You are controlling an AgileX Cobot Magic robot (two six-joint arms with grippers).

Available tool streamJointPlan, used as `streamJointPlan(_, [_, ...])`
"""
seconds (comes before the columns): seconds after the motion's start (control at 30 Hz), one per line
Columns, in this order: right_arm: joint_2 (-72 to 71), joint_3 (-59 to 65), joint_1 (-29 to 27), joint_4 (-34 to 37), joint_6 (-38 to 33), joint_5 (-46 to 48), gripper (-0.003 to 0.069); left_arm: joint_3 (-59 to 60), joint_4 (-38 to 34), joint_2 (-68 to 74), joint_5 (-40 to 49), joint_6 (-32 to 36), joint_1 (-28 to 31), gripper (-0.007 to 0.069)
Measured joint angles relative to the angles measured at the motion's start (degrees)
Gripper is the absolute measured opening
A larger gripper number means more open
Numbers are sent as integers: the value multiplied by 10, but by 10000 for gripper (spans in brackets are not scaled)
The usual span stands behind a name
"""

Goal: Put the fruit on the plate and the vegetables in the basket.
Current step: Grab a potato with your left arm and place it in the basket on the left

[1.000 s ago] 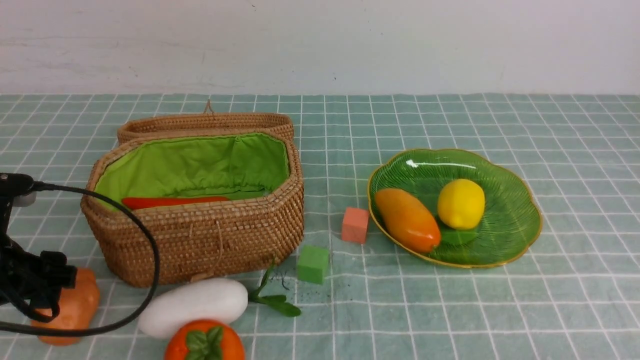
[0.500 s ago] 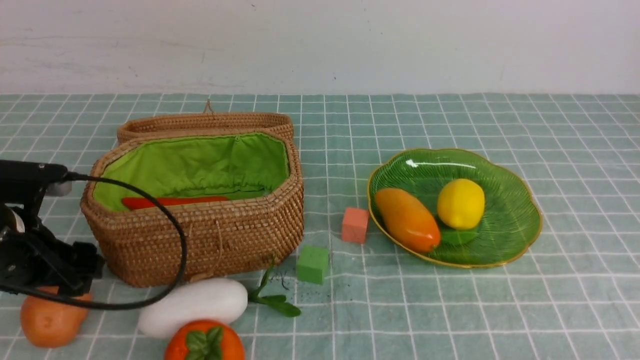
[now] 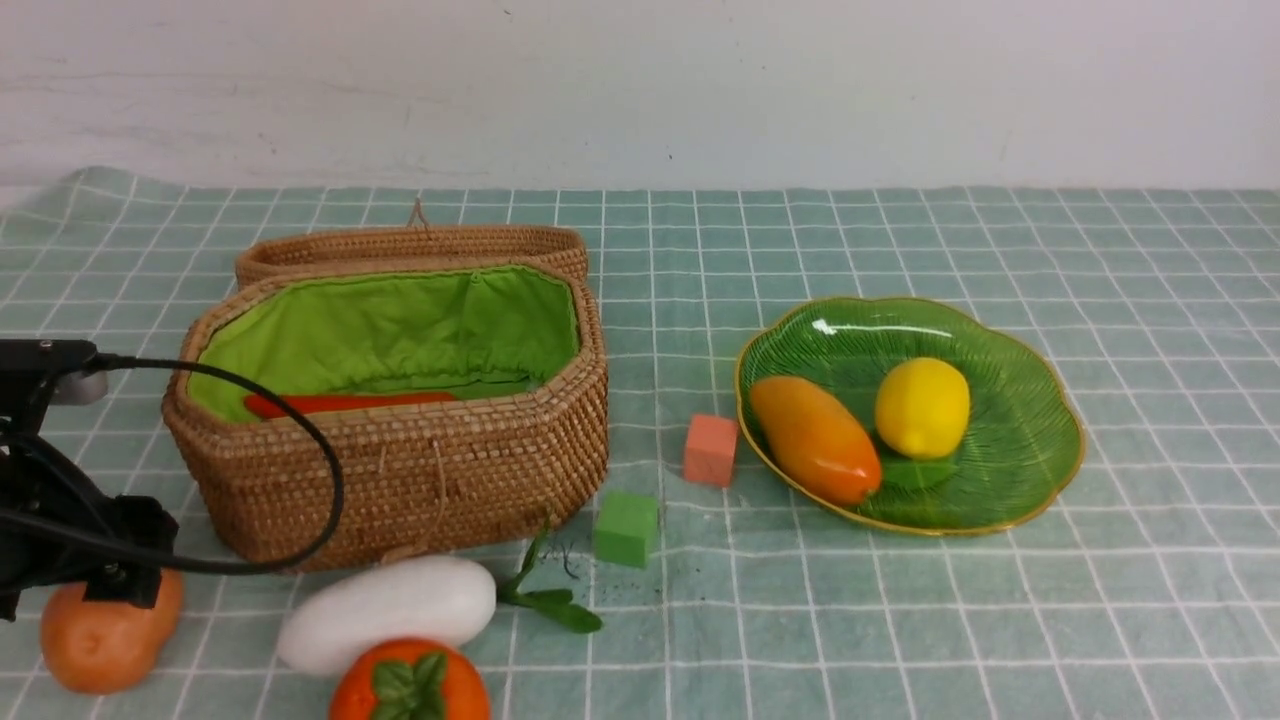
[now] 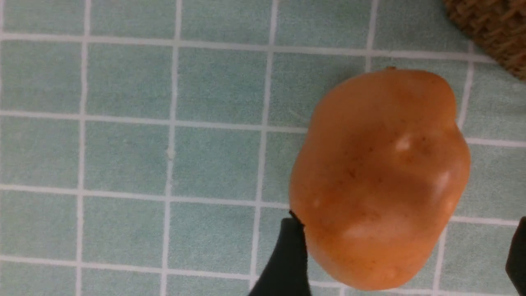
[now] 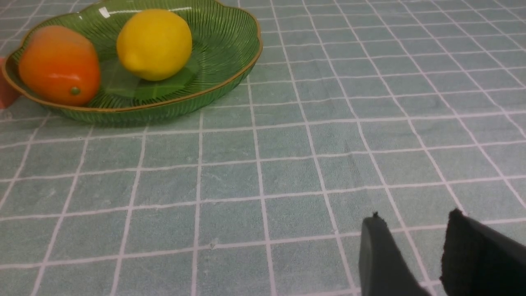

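Note:
The brown-orange potato (image 3: 95, 640) lies on the cloth at the front left, beside the basket (image 3: 400, 470). My left gripper (image 4: 407, 224) hangs over the potato (image 4: 378, 176), open, one finger (image 4: 287, 259) against its side and the other well clear. A red pepper (image 3: 340, 403) lies inside the basket. The white radish (image 3: 385, 610) and the persimmon (image 3: 410, 685) sit in front of the basket. The mango (image 3: 815, 440) and lemon (image 3: 920, 408) rest on the green plate (image 3: 1040, 460). My right gripper (image 5: 415, 220) is open over bare cloth, holding nothing, short of the plate (image 5: 230, 78).
An orange cube (image 3: 710, 450) stands by the plate's left rim. A green cube (image 3: 626, 527) sits by the basket's front right corner. The basket's lid (image 3: 410, 245) lies open behind it. My left arm's black cable (image 3: 300, 450) loops in front of the basket.
The potato has shifted left and settled lower. My left arm swung right toward the basket, then came back left over the potato. The cloth's far left corner has lifted.

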Motion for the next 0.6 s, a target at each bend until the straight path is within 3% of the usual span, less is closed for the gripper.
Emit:
streamJointPlan(0.1, [0,0,0,0,0,0,240,0,-9,2,-9,12,0,638])
streamJointPlan(0.3, [0,0,0,0,0,0,240,-1,39,27,-28,-32,1,636])
streamJointPlan(0.6, [0,0,0,0,0,0,240,-7,47,90,-42,-77,2,634])
